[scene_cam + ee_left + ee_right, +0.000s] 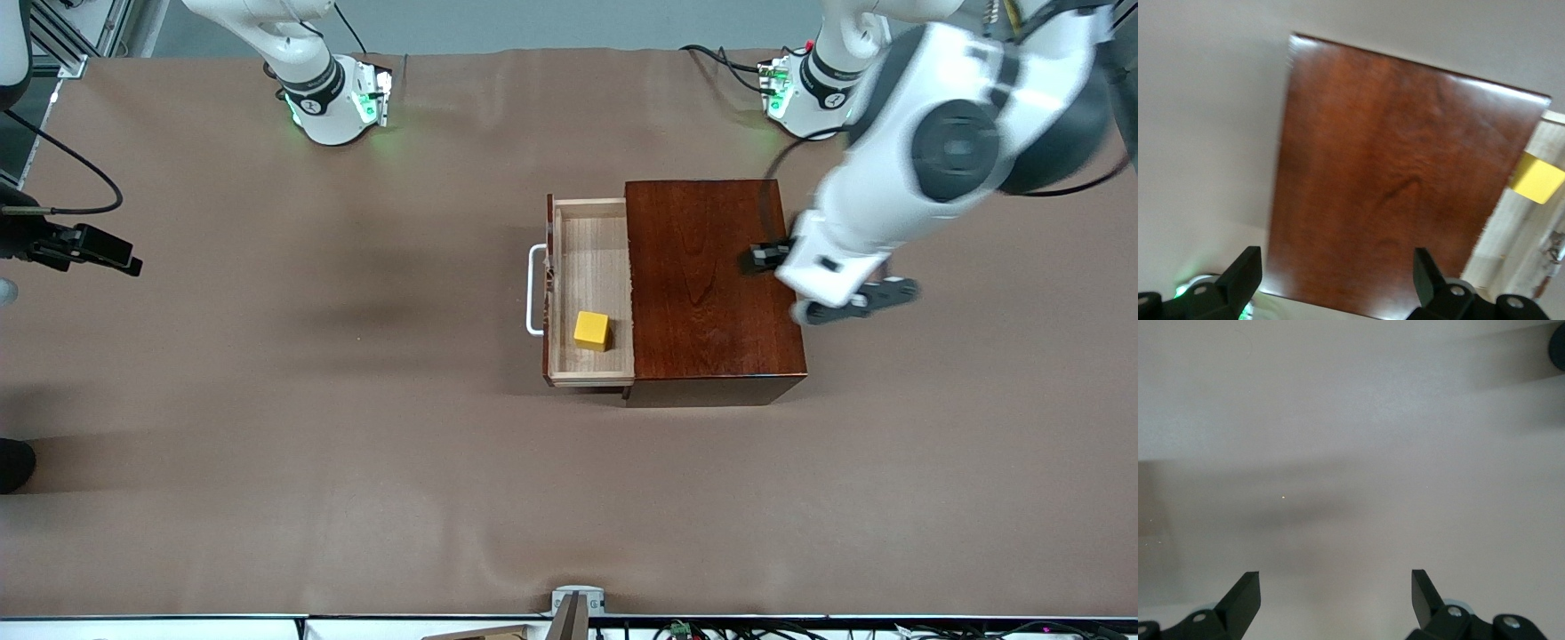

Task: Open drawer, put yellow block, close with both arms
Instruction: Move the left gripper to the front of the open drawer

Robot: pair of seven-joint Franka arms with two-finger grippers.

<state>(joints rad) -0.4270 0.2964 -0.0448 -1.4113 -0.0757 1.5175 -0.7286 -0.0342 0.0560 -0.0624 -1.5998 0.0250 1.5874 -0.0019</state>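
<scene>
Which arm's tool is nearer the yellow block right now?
Left. The left tool hangs open over the wooden box whose drawer holds the yellow block. The right tool, also open, waits over bare table.

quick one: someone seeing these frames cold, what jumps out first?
The dark wooden box mid-table with its drawer pulled open toward the right arm's end, and the yellow block already lying in it. Next, the left gripper, open and empty, over the box's top near the left arm's end. The right gripper is open over bare table.
</scene>
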